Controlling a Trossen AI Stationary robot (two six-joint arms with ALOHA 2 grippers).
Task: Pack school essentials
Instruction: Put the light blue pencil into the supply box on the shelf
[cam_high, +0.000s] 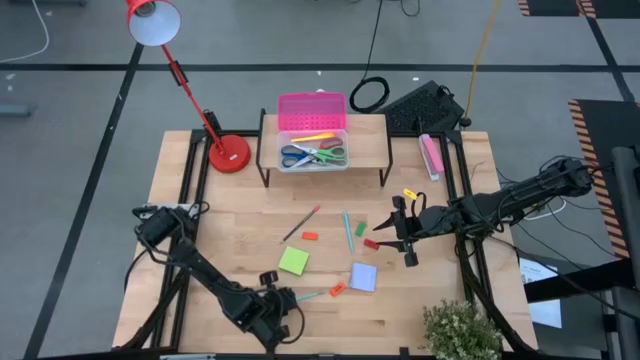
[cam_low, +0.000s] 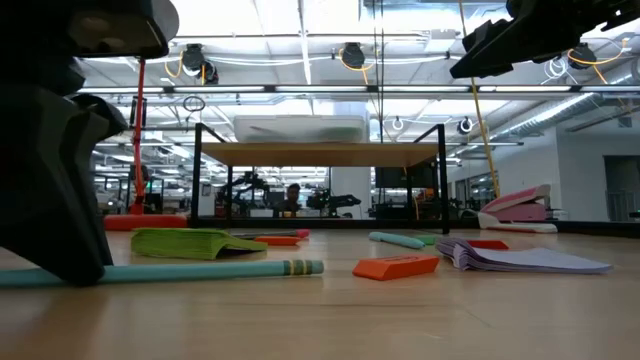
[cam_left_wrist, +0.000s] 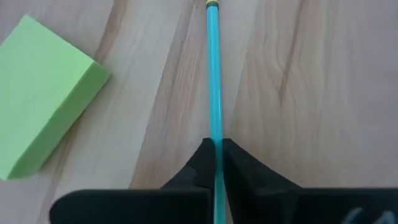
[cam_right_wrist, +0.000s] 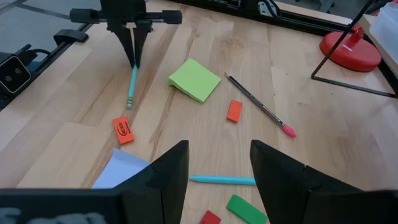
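A teal pencil (cam_high: 310, 296) lies on the table near its front edge, and my left gripper (cam_high: 283, 303) is shut on it. Beside it are a green sticky-note pad (cam_high: 293, 261), a lavender pad (cam_high: 363, 277) and an orange eraser (cam_high: 337, 290). A teal pen (cam_high: 348, 230), a dark pencil (cam_high: 300, 224), another orange eraser (cam_high: 310, 236), and a green (cam_high: 360, 229) and a red eraser (cam_high: 371, 243) lie mid-table. My right gripper (cam_high: 398, 236) hangs open above the table, right of these and holding nothing. My left gripper pinches the teal pencil between its two fingers near the end away from the eraser tip (cam_left_wrist: 216, 149). The fingers (cam_right_wrist: 133, 53) come from above, pointing down, one on each side of the shaft. The pencil lies flat on the table, its eraser end (cam_low: 300, 267) free.
A clear box with a pink lid (cam_high: 312, 130), scissors inside, sits on a low wooden shelf (cam_high: 370, 128) at the far middle. A red lamp (cam_high: 228, 153) stands far left. A pink stapler (cam_high: 430, 155) is far right, and a plant (cam_high: 460, 330) is at the near right corner.
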